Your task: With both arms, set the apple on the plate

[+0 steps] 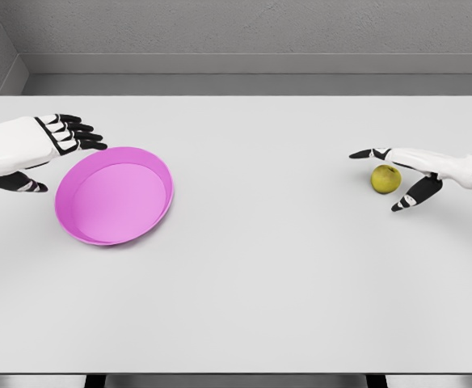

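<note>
A small yellow-green apple [386,179] lies on the white table at the right. My right hand [387,179] reaches over it from the right edge, fingers spread above and thumb below, around the apple but not closed on it. A pink plate [81,228] rests on the table at the left, lying flat. Just left of the plate's upper rim hovers my left hand [58,158], fingers spread and holding nothing.
The white table [260,267] runs nearly the full width of the view, its front edge near the bottom. A grey wall stands behind its far edge.
</note>
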### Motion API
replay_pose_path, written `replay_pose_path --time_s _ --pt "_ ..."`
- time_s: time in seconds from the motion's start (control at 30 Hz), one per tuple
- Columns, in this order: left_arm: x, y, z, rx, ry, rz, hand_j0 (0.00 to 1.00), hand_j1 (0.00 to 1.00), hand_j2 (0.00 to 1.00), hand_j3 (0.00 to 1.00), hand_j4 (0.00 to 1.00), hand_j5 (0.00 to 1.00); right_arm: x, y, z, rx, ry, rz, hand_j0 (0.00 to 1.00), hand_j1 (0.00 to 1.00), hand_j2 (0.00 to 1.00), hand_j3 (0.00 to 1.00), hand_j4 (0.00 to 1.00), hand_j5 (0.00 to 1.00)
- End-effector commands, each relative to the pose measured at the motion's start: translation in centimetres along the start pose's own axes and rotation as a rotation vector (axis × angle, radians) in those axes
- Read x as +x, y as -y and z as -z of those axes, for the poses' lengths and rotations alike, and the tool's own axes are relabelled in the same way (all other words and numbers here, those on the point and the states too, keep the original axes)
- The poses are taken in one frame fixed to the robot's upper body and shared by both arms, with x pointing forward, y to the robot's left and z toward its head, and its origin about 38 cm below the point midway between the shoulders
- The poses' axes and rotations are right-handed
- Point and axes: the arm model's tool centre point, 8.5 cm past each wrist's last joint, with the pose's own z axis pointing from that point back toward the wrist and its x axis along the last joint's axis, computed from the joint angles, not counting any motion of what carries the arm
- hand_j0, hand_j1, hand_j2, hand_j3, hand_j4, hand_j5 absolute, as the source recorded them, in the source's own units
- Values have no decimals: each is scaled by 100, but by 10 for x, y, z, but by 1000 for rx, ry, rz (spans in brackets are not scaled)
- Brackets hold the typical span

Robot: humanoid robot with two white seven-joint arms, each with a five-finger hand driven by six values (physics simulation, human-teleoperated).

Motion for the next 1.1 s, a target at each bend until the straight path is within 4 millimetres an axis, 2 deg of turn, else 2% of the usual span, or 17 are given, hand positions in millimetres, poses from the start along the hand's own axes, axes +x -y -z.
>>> replay_pose_path --time_s 0.0,0.37,0.53,1.07 --pt "0 -1 0 4 -1 -4 100 100 100 100 100 100 -3 1 -1 -6 -10 12 100 100 100 100 100 100" --pt "0 -1 -1 4 -2 -4 100 100 100 100 100 100 -8 8 -3 -21 -27 13 100 100 100 100 100 100" --pt "0 -1 0 4 -1 -4 100 100 100 100 100 100 -9 2 6 -8 -31 14 100 100 100 100 100 100" --pt "0 0 0 2 0 -6 100 100 100 100 100 100 -14 4 8 1 -61 -2 100 100 100 100 100 100"
